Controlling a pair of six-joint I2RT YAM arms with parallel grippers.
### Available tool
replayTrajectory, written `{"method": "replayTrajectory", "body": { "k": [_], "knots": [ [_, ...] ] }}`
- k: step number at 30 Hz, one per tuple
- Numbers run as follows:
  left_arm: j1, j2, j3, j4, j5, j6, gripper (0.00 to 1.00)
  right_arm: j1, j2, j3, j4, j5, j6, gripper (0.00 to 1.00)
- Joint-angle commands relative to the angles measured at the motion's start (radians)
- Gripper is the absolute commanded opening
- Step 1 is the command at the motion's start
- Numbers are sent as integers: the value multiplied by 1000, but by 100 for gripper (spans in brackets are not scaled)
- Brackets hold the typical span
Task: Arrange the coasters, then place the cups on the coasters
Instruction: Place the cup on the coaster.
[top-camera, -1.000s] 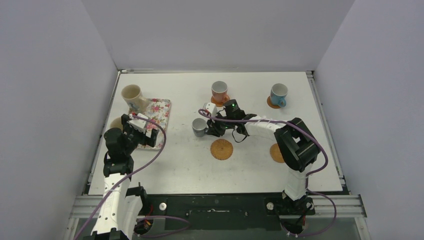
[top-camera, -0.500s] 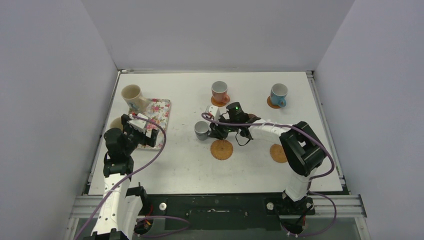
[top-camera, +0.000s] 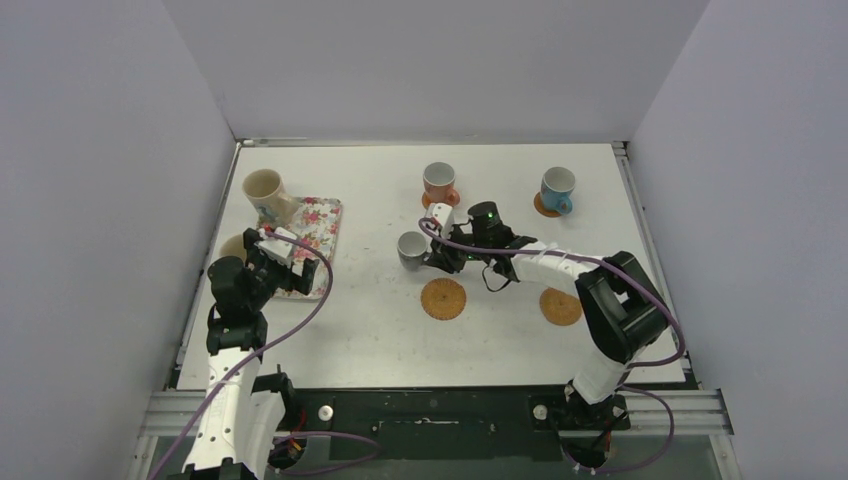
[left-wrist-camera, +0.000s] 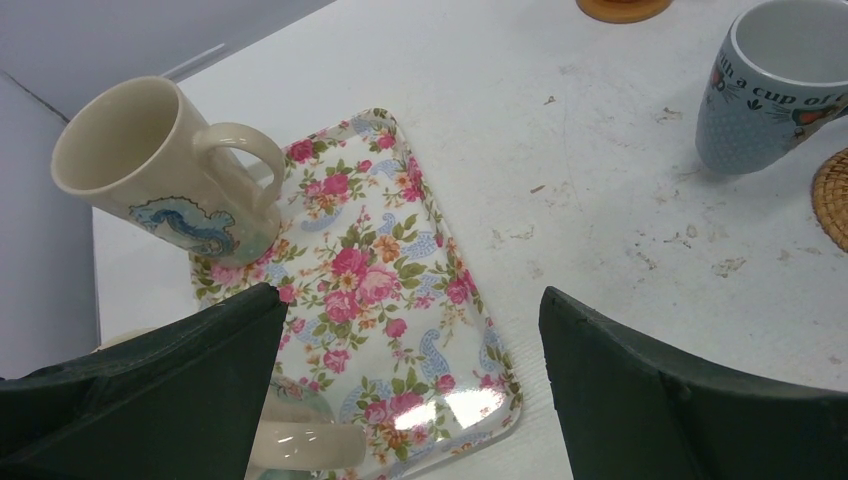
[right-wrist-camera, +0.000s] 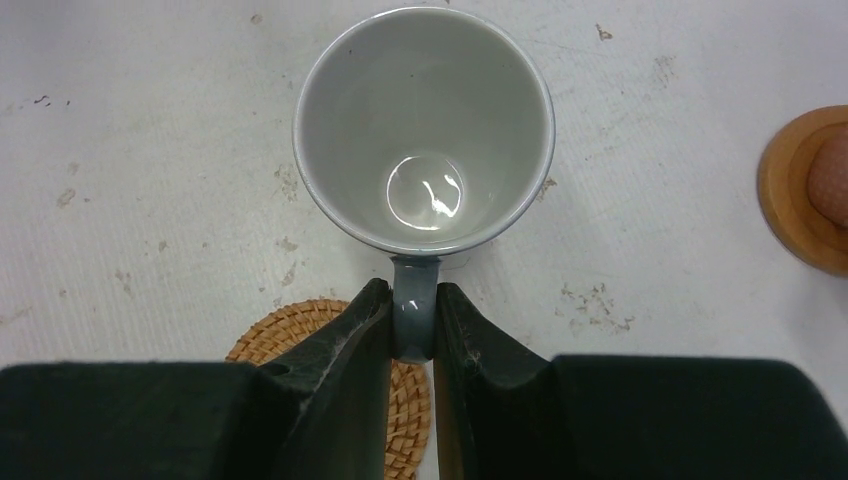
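Five cups: the right claw (right-wrist-camera: 412, 298) pinches the grey cup (right-wrist-camera: 424, 120) by its handle, two cream cups (left-wrist-camera: 150, 165) sit by the wide-open left claw (left-wrist-camera: 410, 300), and the pink cup (top-camera: 438, 180) and blue cup (top-camera: 557, 185) stand beyond the right claw on coasters (right-wrist-camera: 785, 215). Four coasters show, the woven coaster (right-wrist-camera: 290, 335) under the right claw's fingers.

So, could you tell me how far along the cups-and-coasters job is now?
Done: the salmon-pink cup and the light blue cup each stand on a coaster. In hand: the right gripper is shut on the handle of the grey cup, beside the woven coaster. Left: seating that cup, then the cream cup on the floral tray; the orange coaster is bare. The left gripper hangs open, empty.
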Motion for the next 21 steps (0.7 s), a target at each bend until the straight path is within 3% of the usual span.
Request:
{"method": "replayTrajectory", "body": {
  "k": [1, 10, 21],
  "knots": [
    [6, -10, -3, 28, 27, 11, 97, -24, -63, 1, 127, -29, 25, 0],
    [6, -10, -7, 30, 29, 12, 97, -109, -113, 14, 114, -50, 50, 0],
    [6, -16, -12, 31, 35, 11, 97, -208, -194, 81, -51, -4, -17, 0]
  ]
}}
